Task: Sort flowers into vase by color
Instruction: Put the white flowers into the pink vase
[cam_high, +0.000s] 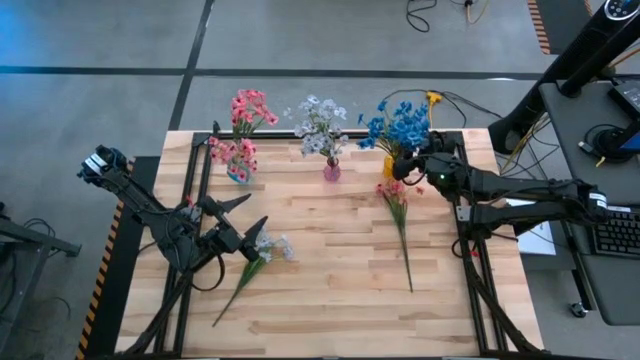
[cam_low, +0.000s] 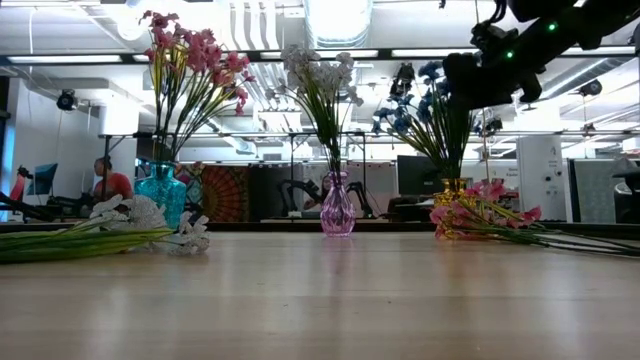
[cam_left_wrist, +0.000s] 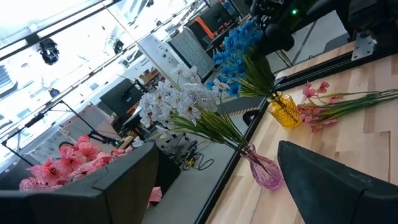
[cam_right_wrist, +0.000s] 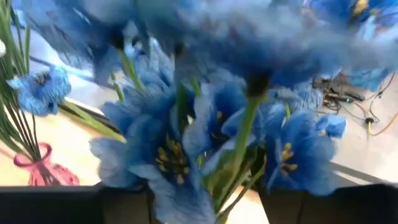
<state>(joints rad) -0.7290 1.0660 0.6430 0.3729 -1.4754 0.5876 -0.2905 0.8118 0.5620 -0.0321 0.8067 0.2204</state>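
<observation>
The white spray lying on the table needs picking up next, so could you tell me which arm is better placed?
The left: its hand is open right beside the white spray on the table's left. The right hand is at the blue flowers in the yellow vase.

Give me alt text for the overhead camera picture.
Three vases of pink, white and blue flowers line the table's far edge. The left hand is open by a loose white spray; the right hand hovers at the blue bouquet, a pink spray lying nearby.
</observation>
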